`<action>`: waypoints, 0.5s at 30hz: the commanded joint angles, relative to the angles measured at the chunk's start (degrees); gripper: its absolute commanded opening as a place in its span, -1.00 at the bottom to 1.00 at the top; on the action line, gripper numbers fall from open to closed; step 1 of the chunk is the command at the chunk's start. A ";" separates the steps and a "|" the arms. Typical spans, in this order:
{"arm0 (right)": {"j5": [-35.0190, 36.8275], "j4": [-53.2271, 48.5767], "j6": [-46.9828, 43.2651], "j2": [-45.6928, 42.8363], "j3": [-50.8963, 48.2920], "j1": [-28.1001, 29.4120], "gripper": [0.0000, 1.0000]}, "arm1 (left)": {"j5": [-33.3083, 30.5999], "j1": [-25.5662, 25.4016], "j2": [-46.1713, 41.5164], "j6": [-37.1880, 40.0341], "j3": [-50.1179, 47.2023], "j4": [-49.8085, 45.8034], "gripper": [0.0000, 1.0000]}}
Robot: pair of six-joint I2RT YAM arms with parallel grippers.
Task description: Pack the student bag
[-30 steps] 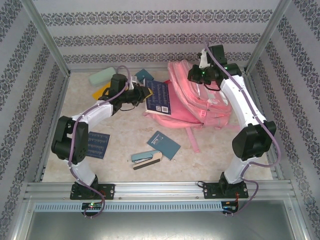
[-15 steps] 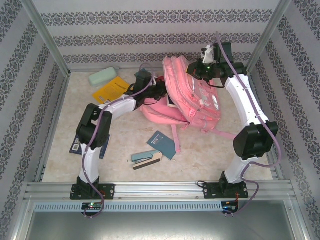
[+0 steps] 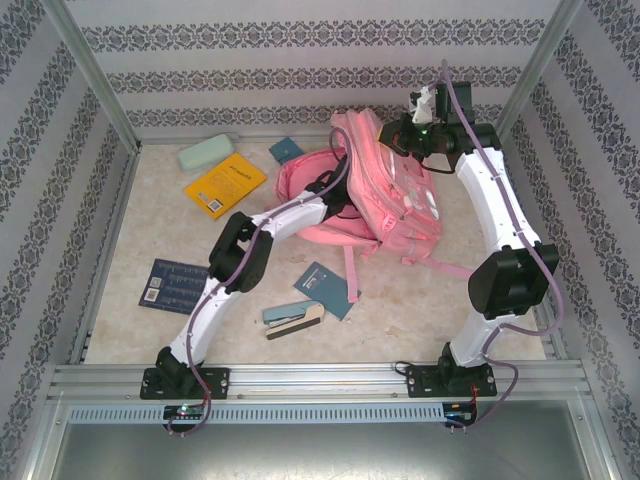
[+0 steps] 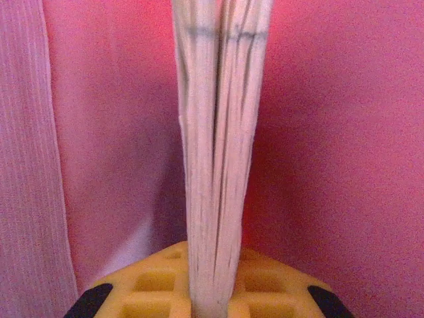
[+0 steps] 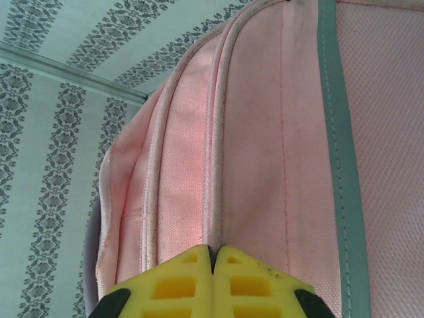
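- The left pincer (image 4: 211, 295) is clamped on a book (image 4: 218, 132), its page edges showing, deep inside the bag (image 3: 400, 205). The step in hand looks to be seating the book.
- It should slide the book down flat along the pink lining before letting go. It should then back out straight so that nothing drags.
- The right pincer (image 5: 212, 265) is closed on the bag's top seam and should hold the mouth lifted until the left arm is clear.
- The bag stands near the back of the desk, just right of the middle (image 3: 400, 300).
- A second ago the book hung outside, left of the bag. Now the left arm reaches in, and the bag stands more upright.
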 commanded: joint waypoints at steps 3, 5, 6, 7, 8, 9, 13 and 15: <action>-4.27 6.69 -0.65 -2.69 0.81 -1.05 -1.00 | -1.37 -1.07 2.21 3.82 4.60 -9.84 0.03; -3.57 6.40 -1.78 -3.55 -0.89 -1.70 -1.00 | -2.03 -0.75 0.58 5.22 3.94 -11.41 0.38; -2.95 6.00 -2.59 -4.01 -1.84 -1.99 -1.00 | -2.12 -0.49 -0.62 5.99 3.37 -11.90 0.50; -2.62 5.88 -3.12 -4.45 -2.91 -2.30 -1.00 | -2.35 -0.20 -1.87 6.42 2.57 -12.28 0.63; -2.45 6.10 -3.48 -4.97 -4.22 -2.75 -1.00 | -2.39 0.23 -3.45 6.90 1.29 -12.42 0.68; -2.37 6.35 -3.66 -5.49 -5.58 -3.25 -1.00 | -2.19 0.72 -5.20 7.18 -0.15 -12.43 0.74; -1.01 6.14 -5.78 -7.61 -10.27 -4.95 -1.00 | -1.04 2.51 -13.06 8.00 -7.42 -11.25 0.79; -0.38 5.63 -7.36 -8.54 -12.20 -5.40 -1.00 | -2.02 3.40 -17.48 8.76 -11.58 -11.00 0.79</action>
